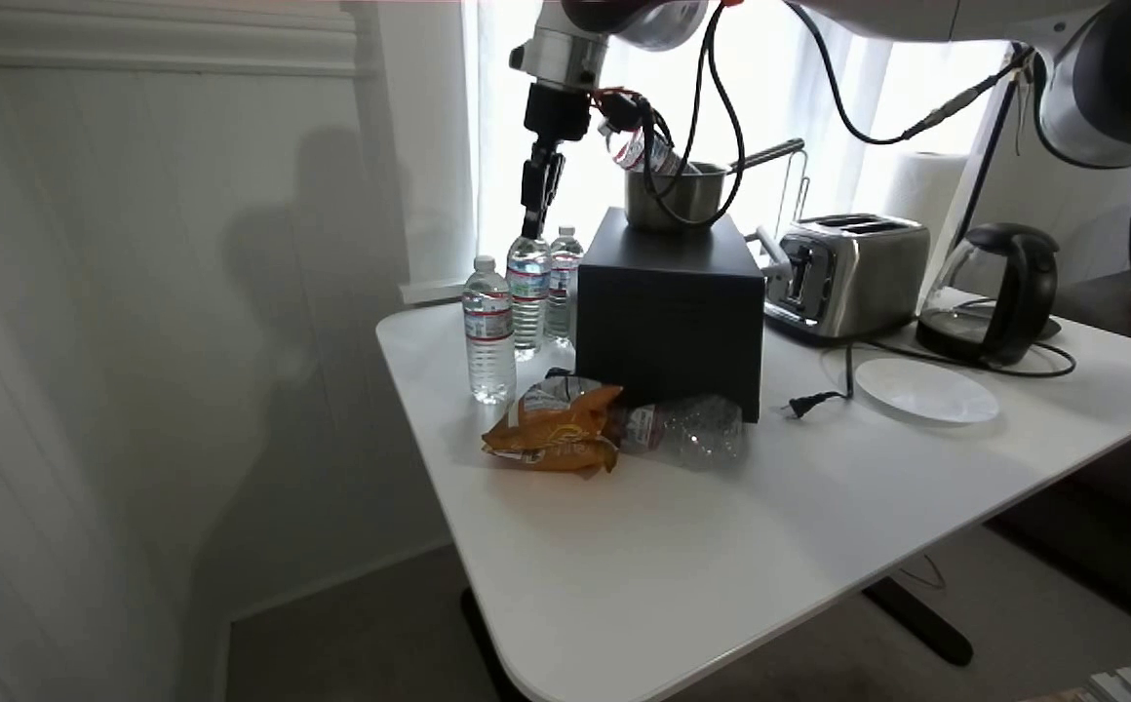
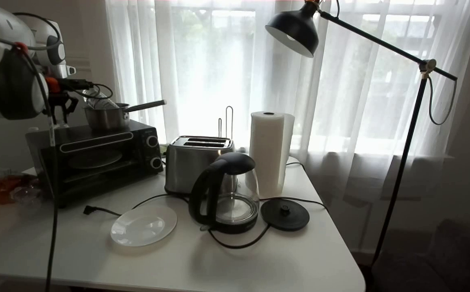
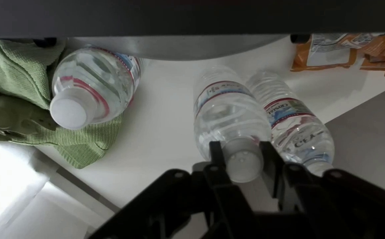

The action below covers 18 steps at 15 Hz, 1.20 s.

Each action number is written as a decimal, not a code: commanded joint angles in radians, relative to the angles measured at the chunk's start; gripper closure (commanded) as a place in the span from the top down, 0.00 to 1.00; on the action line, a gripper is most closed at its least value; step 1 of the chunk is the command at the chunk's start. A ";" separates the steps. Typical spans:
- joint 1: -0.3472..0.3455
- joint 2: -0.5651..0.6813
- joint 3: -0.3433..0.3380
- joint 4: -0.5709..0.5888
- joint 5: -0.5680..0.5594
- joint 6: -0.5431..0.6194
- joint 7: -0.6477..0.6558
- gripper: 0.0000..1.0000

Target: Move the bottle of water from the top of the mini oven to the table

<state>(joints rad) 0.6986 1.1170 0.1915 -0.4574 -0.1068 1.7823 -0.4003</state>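
claw (image 3: 241,151): opening around the cap (image 3: 244,166) of the bottle of water (image 3: 230,116), a dark finger (image 3: 216,153) meeting it on either side in the wrist view
arm (image 1: 994,19): comes in from the upper right in an exterior view, claw pointing down
bottle of water: clear, label edged in red, upright on the counter (image 1: 721,565), just beside the mini oven (image 1: 668,331), between two similar bottles
bag-side bottle (image 1: 489,336): upright on the counter, just beside the bottle of water
cloth-side bottle (image 3: 94,86): overlaps the green cloth (image 3: 83,141) in the wrist view; whether it stands on it, I cannot tell
orange bag (image 1: 561,429): lies near the mini oven, clear plastic packaging (image 1: 697,429) next to it
saucepan (image 2: 107,121): on top of the mini oven, a leaning bottle (image 1: 630,151) inside, one end above the rim
toaster (image 1: 868,278): chrome, beside the mini oven
kettle (image 2: 235,194): glass with black handle, a round black base (image 2: 285,221) just beside it
plate (image 2: 144,226): white, flat on the counter, near the kettle
paper roll (image 2: 266,154): upright behind the kettle
lamp (image 2: 293,32): black, in front of the curtains (image 2: 206,61)
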 commanded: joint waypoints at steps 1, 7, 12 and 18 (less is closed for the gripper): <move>0.001 -0.003 0.005 0.009 0.036 -0.004 -0.040 0.64; 0.008 -0.063 -0.005 -0.007 0.040 -0.071 0.033 1.00; 0.032 -0.166 0.004 -0.015 0.100 -0.276 0.295 1.00; 0.089 -0.275 -0.006 -0.016 0.153 -0.479 0.612 1.00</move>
<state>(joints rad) 0.7664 0.8964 0.2004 -0.4540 0.0150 1.3832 0.0762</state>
